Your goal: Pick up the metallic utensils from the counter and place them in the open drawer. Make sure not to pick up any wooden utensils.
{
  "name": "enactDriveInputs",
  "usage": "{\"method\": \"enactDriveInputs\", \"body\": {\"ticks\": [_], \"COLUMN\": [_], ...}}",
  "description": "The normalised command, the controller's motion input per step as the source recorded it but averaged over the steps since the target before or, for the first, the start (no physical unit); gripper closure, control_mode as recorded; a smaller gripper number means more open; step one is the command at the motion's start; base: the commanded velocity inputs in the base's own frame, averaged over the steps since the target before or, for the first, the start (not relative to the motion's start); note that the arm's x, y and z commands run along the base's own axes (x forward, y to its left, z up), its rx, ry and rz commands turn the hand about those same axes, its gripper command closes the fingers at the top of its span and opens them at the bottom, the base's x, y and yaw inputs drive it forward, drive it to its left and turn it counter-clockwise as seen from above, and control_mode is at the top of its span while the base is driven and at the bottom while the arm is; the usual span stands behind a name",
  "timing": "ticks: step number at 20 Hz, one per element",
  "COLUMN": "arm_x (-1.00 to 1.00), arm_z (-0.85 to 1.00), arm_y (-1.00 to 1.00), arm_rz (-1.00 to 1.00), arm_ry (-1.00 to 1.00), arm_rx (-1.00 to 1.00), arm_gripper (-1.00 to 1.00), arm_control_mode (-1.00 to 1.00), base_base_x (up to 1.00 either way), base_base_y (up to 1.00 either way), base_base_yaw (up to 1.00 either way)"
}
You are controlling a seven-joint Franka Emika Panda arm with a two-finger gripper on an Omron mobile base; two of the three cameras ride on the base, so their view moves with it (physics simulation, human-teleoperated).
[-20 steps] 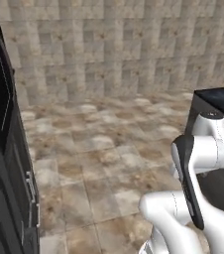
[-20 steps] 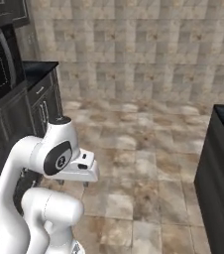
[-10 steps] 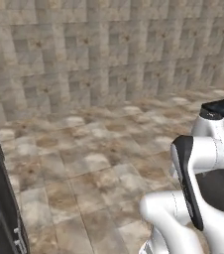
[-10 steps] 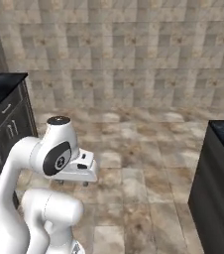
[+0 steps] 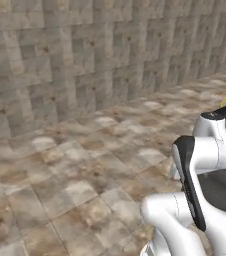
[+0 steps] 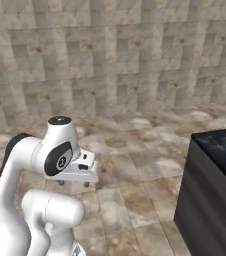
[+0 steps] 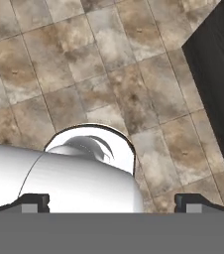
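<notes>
We find the gripper (image 7: 112, 201) with jaws spread wide, holding nothing, pointed down at bare floor tiles. The only task thing we see is the counter (image 6: 220, 150), a black slab off to the gripper's right; we cannot place the utensils or drawer on it from here.

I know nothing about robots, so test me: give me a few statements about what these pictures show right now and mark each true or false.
1. The gripper is open with nothing between its fingertips. True.
2. A black-topped cabinet stands to the right in the right base view. True.
3. The floor is plain white. False: it is mottled brown and beige tile.
4. The gripper holds a knife. False: it holds nothing.
5. The wall is tiled stone. True.
</notes>
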Motion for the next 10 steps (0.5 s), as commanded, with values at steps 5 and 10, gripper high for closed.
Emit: {"method": "enactDriveInputs", "body": {"ticks": [5,10], "arm_x": [0.0,0.0], "arm_z": [0.0,0.0], "arm_y": [0.0,0.0], "arm_rz": [0.0,0.0], "arm_ry": [0.0,0.0], "arm_rx": [0.0,0.0], "arm_gripper": [-1.0,-1.0], "arm_control_mode": [1.0,1.0], "base_base_x": [0.94,0.66], "base_base_y": [0.45,0.58], "base_base_yaw": [-0.61,-0.76]}}
